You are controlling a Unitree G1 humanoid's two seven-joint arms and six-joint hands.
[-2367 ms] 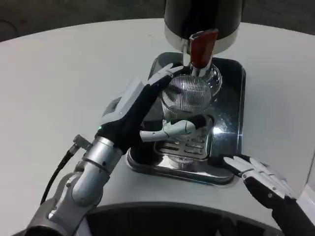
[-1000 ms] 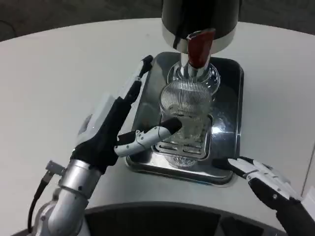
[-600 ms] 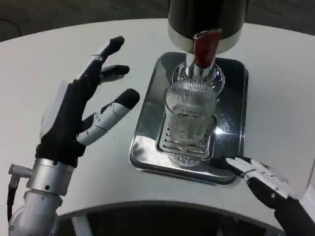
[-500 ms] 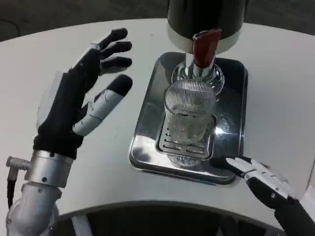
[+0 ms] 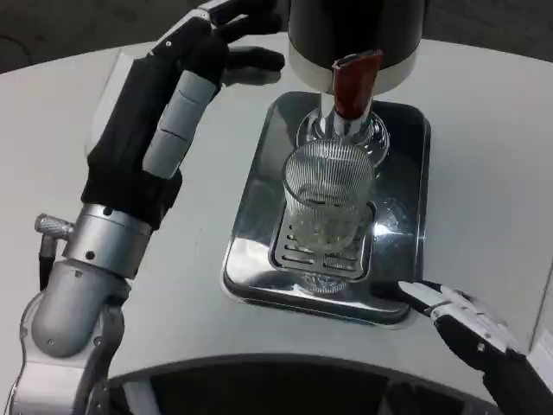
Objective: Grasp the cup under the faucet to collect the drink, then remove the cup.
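Cup (image 5: 328, 201) — clear ribbed glass, upright, long axis vertical, mouth facing up toward the camera. Standing on the slotted drip grate (image 5: 321, 251) in the middle of a shiny metal tray (image 5: 259, 233), directly below the faucet (image 5: 351, 86). Contents hard to judge through the ribbing and glare; no liquid level plainly made out.

Faucet — red lever on a chrome spout, fixed to a dark round drink dispenser (image 5: 354, 35) with a pale band at its base; upper part of the dispenser cut off by the top edge. No brand, label or writing legible on any item.

Tray — rectangular with rounded corners, resting on the white worktop (image 5: 69, 138); bright reflections on its right side.

Left hand (image 5: 164, 104) — raised above the worktop to the left of the tray, well apart from the cup, fingers spread and empty; fingertips reaching toward the dispenser's left side, contact not determinable. Silver forearm below it, partly cut off at the lower left.

Right hand (image 5: 467, 333) — at the lower right, just beside the tray's near right corner, fingers extended flat and holding nothing; lower part cut off by the picture's edge.
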